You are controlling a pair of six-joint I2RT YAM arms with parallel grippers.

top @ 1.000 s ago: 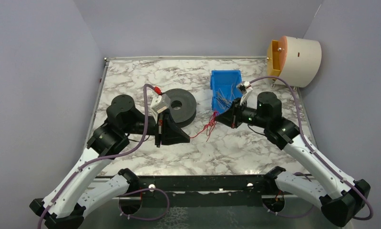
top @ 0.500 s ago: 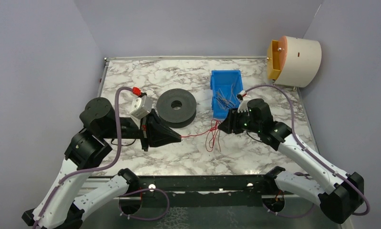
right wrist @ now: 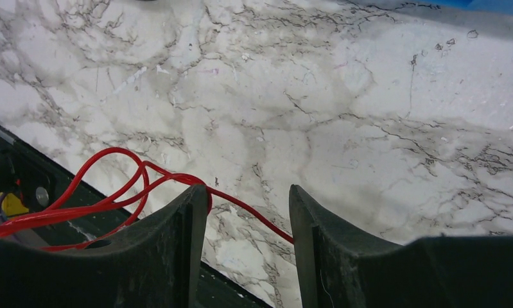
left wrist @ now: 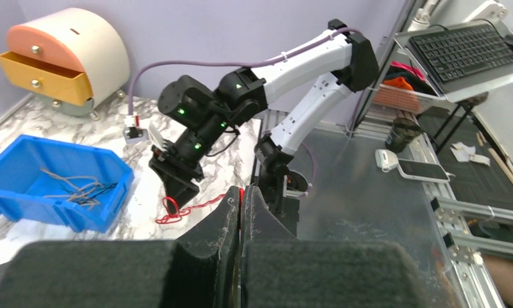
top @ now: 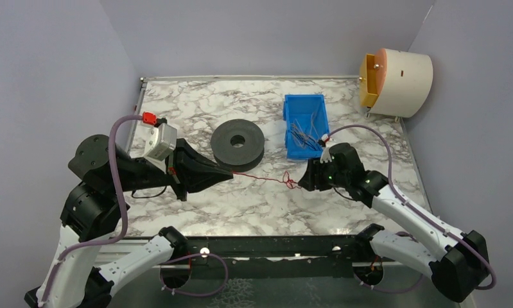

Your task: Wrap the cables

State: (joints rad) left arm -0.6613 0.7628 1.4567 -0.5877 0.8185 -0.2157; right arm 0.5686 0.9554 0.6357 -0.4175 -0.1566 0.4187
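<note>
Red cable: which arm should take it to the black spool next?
Left, probably. The left gripper is shut on the red cable and sits beside the black spool; the right gripper is open, farther off.

Lavender walls (top: 260,32) around marble tabletop (top: 189,102); keyboard (left wrist: 462,45) on shelf, aluminium framing (left wrist: 472,208) beyond.

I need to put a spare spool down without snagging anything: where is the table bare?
Bare marble table lies along the far edge behind the black round spool and blue plastic bin, and in the near strip bordered by the thin red cable. The middle is crowded: that cable runs between the left gripper and right gripper.
</note>
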